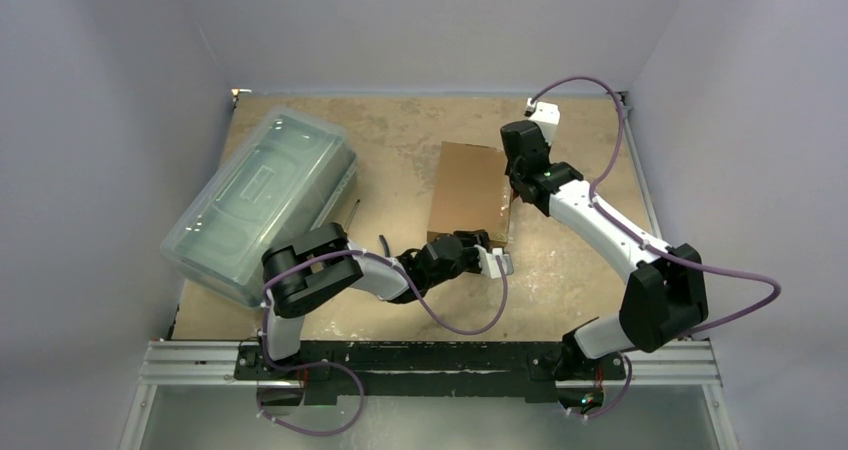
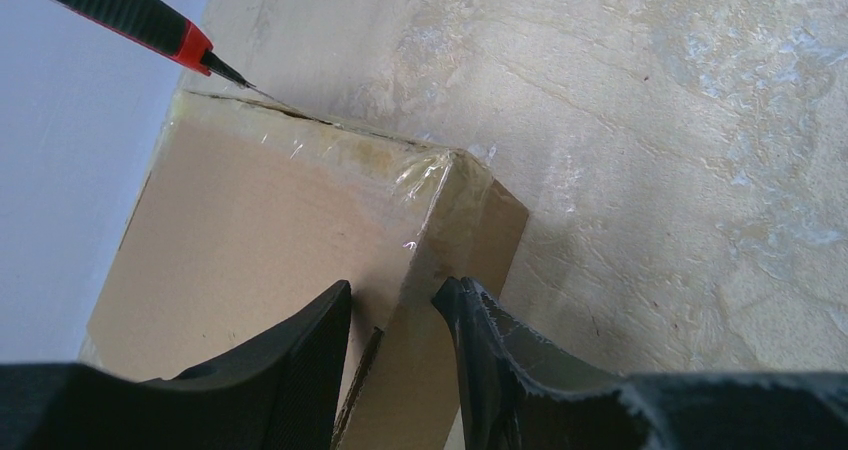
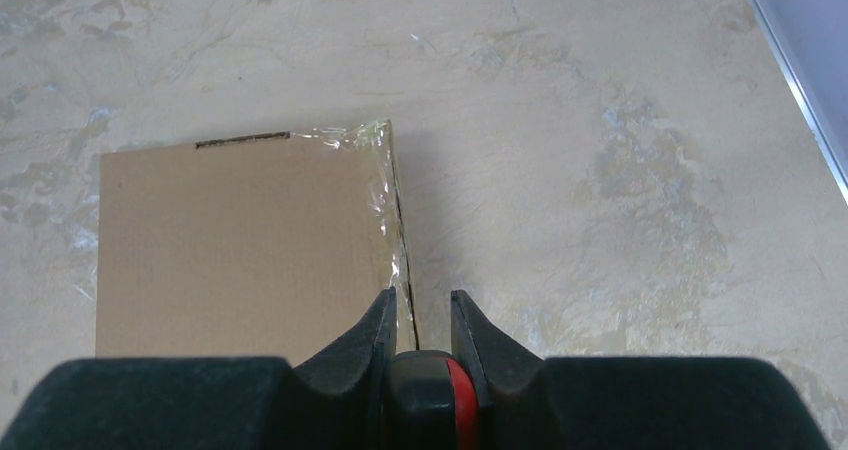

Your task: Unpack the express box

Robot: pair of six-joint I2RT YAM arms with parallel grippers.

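Centrally on the table (image 1: 400,135) lies the box (image 1: 468,192), closed, just right of the bin (image 1: 260,200) and apart from it. Clear tape (image 2: 420,170) wraps its edges. The left gripper (image 2: 397,285) sits at the box's near right corner, jaws partly closed astride the edge, one finger (image 2: 300,360) on the top face and the other against the side, pinching the cardboard. The right gripper (image 3: 421,298) stands over the box's right edge, jaws narrowed tight on a black-and-red knife (image 2: 130,15). In the left wrist view the knife's tip touches the taped seam partway along the right edge.
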